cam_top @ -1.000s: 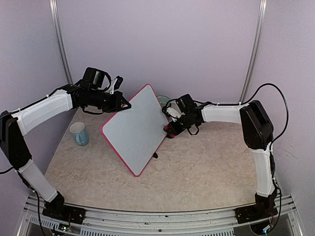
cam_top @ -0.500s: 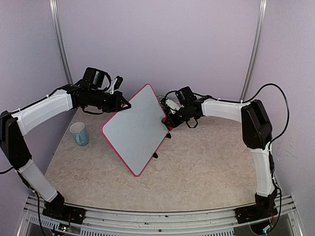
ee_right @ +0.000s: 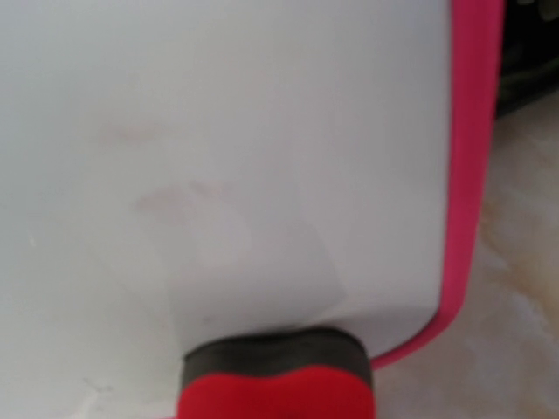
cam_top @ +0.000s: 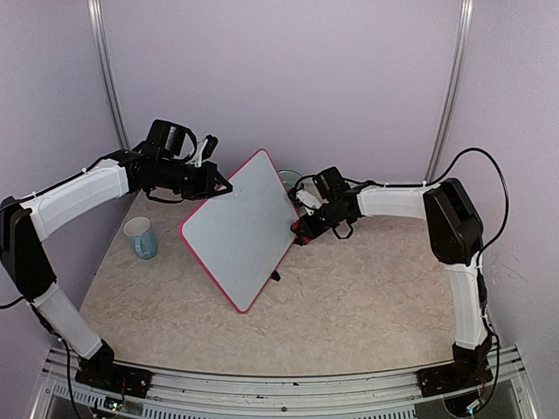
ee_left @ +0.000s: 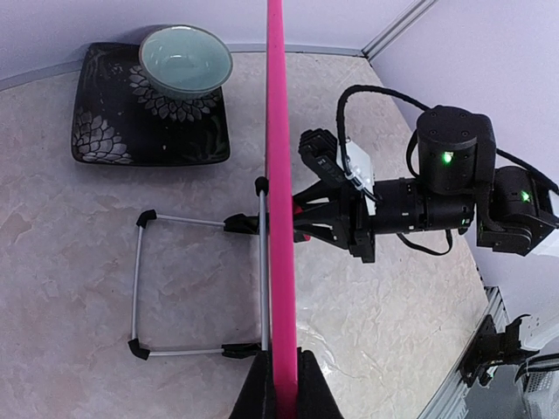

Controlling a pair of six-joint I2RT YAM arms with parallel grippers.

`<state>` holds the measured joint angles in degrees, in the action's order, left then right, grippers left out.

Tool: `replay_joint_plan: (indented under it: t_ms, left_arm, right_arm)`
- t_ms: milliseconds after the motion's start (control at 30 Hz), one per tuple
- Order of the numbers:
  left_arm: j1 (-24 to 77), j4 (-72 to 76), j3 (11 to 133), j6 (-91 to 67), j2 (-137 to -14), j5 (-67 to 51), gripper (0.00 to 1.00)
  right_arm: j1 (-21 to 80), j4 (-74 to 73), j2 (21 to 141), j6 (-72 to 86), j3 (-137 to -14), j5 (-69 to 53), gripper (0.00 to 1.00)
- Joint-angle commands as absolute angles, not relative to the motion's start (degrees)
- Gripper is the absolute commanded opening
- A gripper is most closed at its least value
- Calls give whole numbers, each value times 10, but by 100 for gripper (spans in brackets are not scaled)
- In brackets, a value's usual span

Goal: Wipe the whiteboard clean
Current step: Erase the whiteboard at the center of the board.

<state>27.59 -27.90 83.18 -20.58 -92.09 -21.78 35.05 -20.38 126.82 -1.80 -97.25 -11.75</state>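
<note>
A: Marbled table [cam_top: 349,305], lilac walls [cam_top: 349,87]. Where's the whiteboard [cam_top: 240,231]?
B: Mid-table, standing tilted. My left claw [cam_top: 224,187] is clamped on its top edge. My right claw [cam_top: 301,229] grips an eraser [ee_right: 275,388] against its right edge.

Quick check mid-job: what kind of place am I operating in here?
Probably a small enclosed robot test booth, not a home: plain lilac wall panels joined by metal posts, a marble-look tabletop, and an aluminium rail along the near edge.
</note>
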Motion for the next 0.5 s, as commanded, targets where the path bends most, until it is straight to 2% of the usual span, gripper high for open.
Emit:
replay_joint_plan:
  t_ms: [0, 233, 467]
  left_arm:
    - [280, -286, 824, -194, -919, -257, 0]
    - [279, -284, 822, -196, -921, -255, 0]
    - [274, -279, 818, -204, -923, -251, 0]
  right_arm:
    - [353, -103, 1250, -7, -926, -161, 0]
    - [354, 110, 1184, 47, -790, -181, 0]
    - [361, 245, 1161, 87, -719, -186, 0]
